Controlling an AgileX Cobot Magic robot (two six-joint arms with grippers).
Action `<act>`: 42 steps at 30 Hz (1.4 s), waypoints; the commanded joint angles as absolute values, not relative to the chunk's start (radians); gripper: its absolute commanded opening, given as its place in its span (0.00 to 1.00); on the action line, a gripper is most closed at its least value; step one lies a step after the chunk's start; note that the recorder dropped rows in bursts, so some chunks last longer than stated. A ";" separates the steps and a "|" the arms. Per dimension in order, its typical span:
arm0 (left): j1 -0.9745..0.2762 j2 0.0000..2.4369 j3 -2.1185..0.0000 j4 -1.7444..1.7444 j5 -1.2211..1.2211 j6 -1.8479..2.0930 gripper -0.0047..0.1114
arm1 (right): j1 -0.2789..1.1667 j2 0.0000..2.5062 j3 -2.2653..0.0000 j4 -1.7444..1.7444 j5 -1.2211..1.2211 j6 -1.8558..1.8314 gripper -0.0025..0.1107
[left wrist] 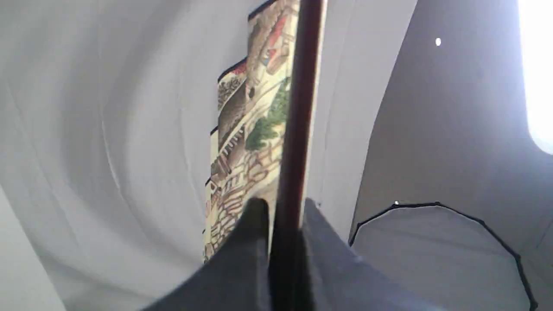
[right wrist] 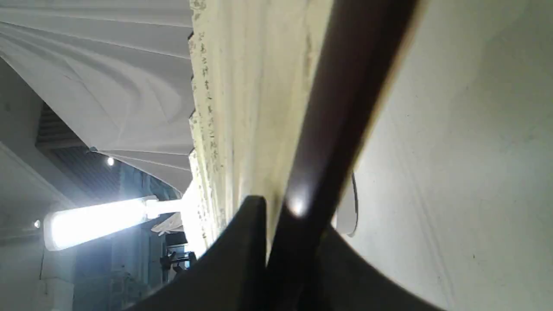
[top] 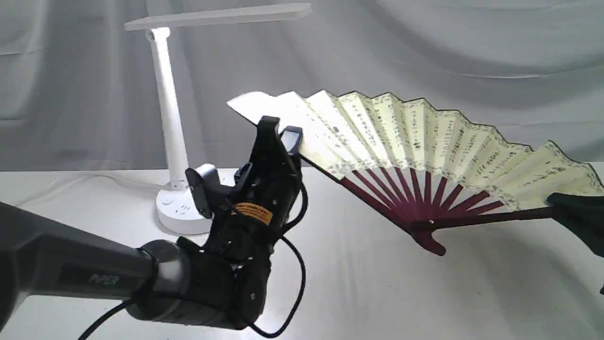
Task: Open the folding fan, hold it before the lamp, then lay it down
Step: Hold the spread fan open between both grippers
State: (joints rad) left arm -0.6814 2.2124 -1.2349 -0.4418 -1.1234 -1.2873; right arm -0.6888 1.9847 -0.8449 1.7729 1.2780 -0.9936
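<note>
Nearest, the left end effector (top: 280, 132) clamps one guard of the spread fan (top: 424, 137); the right end effector (top: 559, 208) clamps the other. It hangs above the tabletop (top: 377, 297), right of the lamp (top: 169, 118).

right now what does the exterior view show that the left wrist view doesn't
Only the exterior view: the lamp, base and stem, the folding fan spread wide, calligraphy side, and the right pincer on the far guard. Only the left wrist view: the painted picture on the leaf's other side. Both: the left pincer shut on a guard.
</note>
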 commanded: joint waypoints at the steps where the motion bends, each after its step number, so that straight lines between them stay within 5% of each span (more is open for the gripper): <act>1: -0.668 2.186 -1.284 -0.542 -1.221 -1.305 0.04 | -0.698 1.981 -0.839 1.744 1.221 -1.069 0.02; 42: -0.650 2.186 -1.321 -0.668 -1.221 -1.170 0.04 | -0.698 1.913 -0.799 1.704 1.221 -1.016 0.02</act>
State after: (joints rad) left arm -0.6756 2.2155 -1.3008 -0.5862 -1.1217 -1.1452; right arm -0.6888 1.9168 -0.8093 1.7724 1.2878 -0.9546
